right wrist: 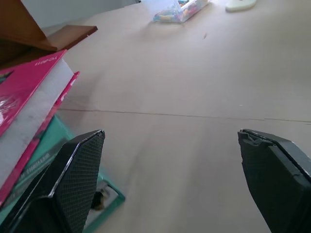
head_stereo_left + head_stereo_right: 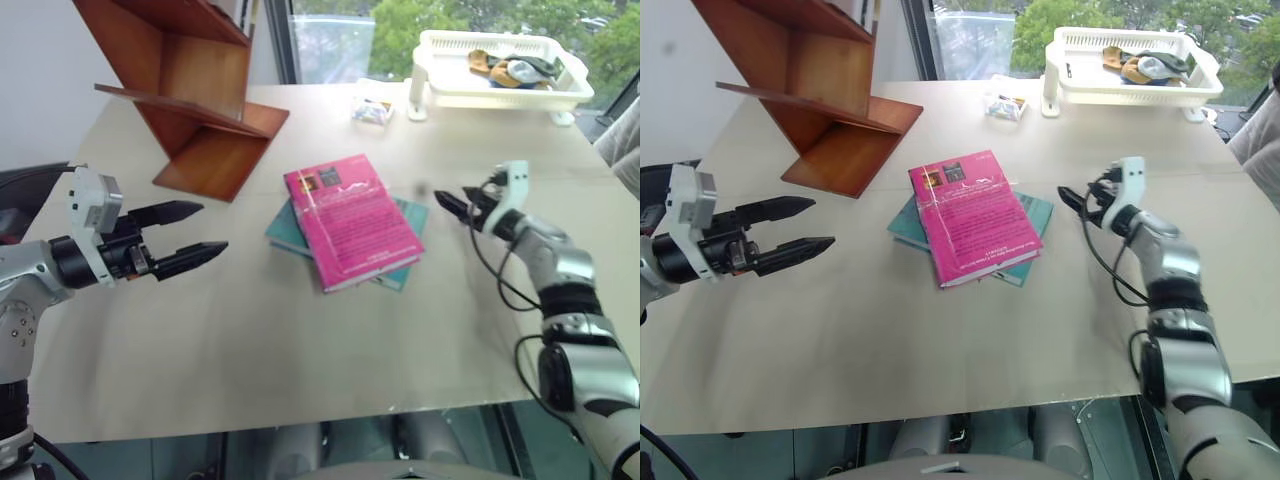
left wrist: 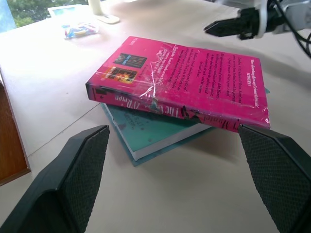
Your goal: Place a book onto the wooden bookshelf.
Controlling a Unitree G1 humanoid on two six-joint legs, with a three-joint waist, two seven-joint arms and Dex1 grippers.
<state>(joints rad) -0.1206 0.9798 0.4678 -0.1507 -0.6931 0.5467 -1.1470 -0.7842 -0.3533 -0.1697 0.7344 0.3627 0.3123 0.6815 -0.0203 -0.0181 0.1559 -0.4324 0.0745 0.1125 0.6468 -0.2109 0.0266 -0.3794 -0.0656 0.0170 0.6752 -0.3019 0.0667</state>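
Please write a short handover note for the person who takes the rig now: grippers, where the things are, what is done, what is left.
Left gripper: open, empty, left of the books.
Right gripper: open, empty, just right of them.
The book lies flat on a teal book, mid-table.
The wooden bookshelf stands at the far left.
Done: nothing grasped.
Left: grasp the pink book, carry it to the shelf.

Bright daylight enters from the window (image 2: pixel 330 40) behind the table (image 2: pixel 300 340); soft shadows, glare on the tabletop, wrist views slightly hazy.
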